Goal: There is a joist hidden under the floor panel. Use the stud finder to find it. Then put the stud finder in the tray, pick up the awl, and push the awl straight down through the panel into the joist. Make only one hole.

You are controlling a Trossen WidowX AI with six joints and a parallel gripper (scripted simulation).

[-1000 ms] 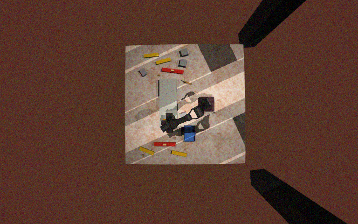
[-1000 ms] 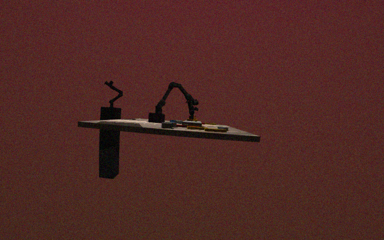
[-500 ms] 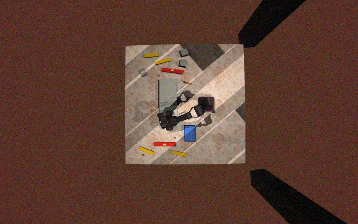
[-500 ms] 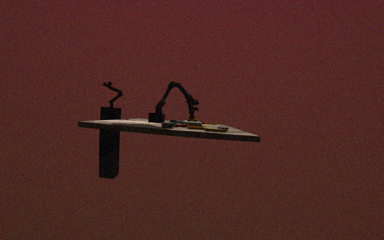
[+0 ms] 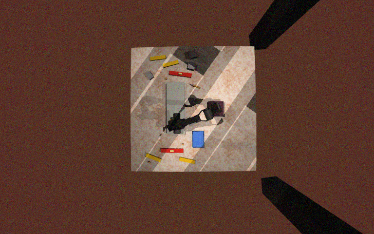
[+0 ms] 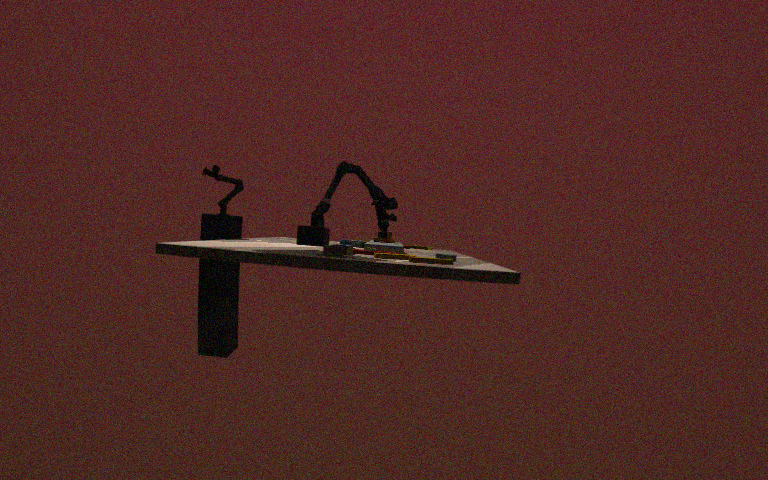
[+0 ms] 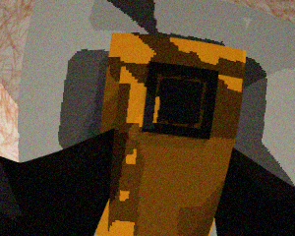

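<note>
With its fingers clenched around the orange stud finder (image 5: 170,119) (image 6: 384,237) (image 7: 187,159), your gripper (image 5: 170,121) (image 6: 384,230) (image 7: 169,141) pointed down at the grey floor panel (image 5: 172,91) (image 6: 381,245) (image 7: 282,88). The finder stood at the panel's end nearer the bottom edge of the worktop (image 5: 232,142) (image 6: 245,245) (image 7: 2,84), as your top view framed it; whether it touched the surface, you could not tell. Its small dark square screen faced your wrist camera, showing no reading you could make out.

The awl (image 5: 195,86) lay on its side on the worktop, apart from the panel, its wooden handle toward the right edge and its thin tip toward the left. Your blue tray (image 5: 197,139) (image 6: 346,242) sat on the side of the panel facing the right edge, nearer the bottom edge than the awl. One red level (image 5: 171,150) lay between the panel and the bottom edge, and another red level (image 5: 180,74) between the panel and the top edge.
</note>
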